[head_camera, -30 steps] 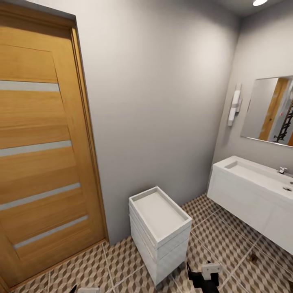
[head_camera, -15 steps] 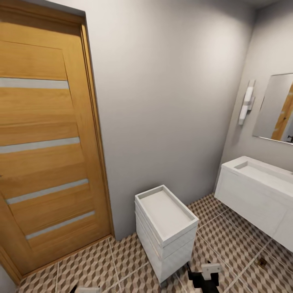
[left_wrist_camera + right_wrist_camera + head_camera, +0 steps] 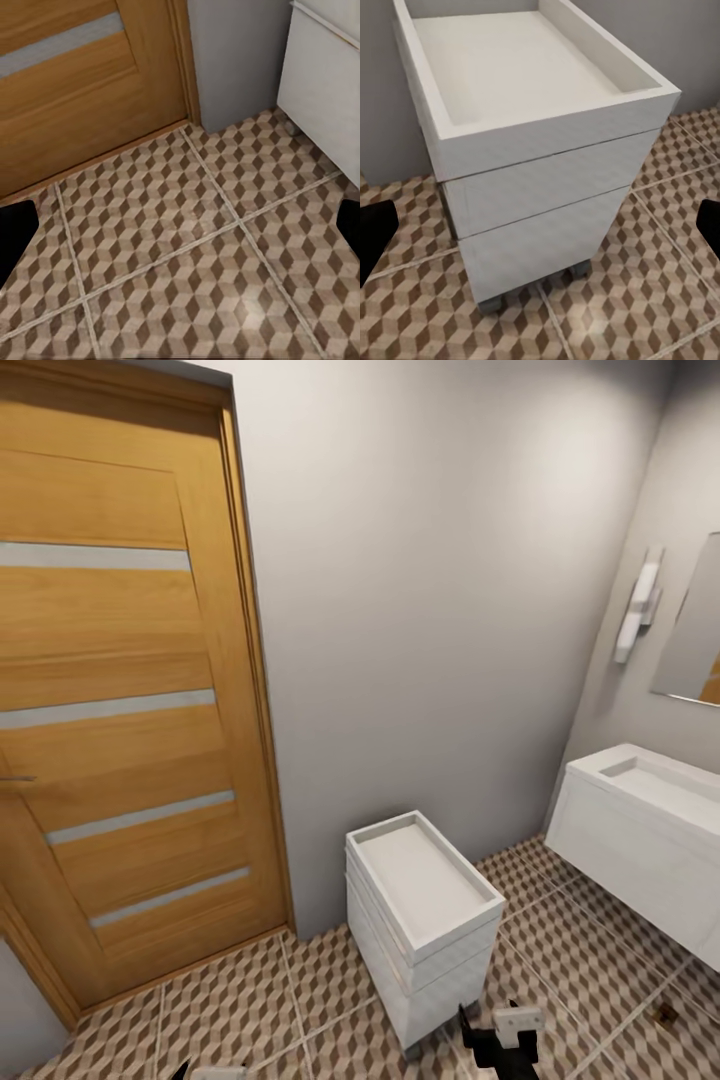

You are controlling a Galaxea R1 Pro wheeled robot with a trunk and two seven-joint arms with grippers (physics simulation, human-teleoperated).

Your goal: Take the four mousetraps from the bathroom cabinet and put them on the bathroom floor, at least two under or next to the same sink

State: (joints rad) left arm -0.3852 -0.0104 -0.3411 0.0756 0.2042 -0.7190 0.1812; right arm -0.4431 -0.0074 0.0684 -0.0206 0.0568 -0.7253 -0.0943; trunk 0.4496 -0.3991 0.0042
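At six o'clock in the head view, the right gripper (image 3: 497,1032) hangs over the bathroom floor (image 3: 250,1000) beside a white drawer unit (image 3: 425,920), its fingers (image 3: 373,236) spread wide like the left gripper's fingers (image 3: 15,232), with a wooden door (image 3: 120,690) at nine o'clock and a sink (image 3: 650,810) at three.

The wooden door (image 3: 120,700) beside the white drawer unit (image 3: 425,920) is cut off at the head view's left and top edges. Right of the unit, the sink vanity (image 3: 640,840) runs out of frame, and the mirror (image 3: 692,650) above it shows as a sliver. The left claw (image 3: 497,1038) is cropped by the bottom edge left of the unit; its finger spread cannot be judged there.
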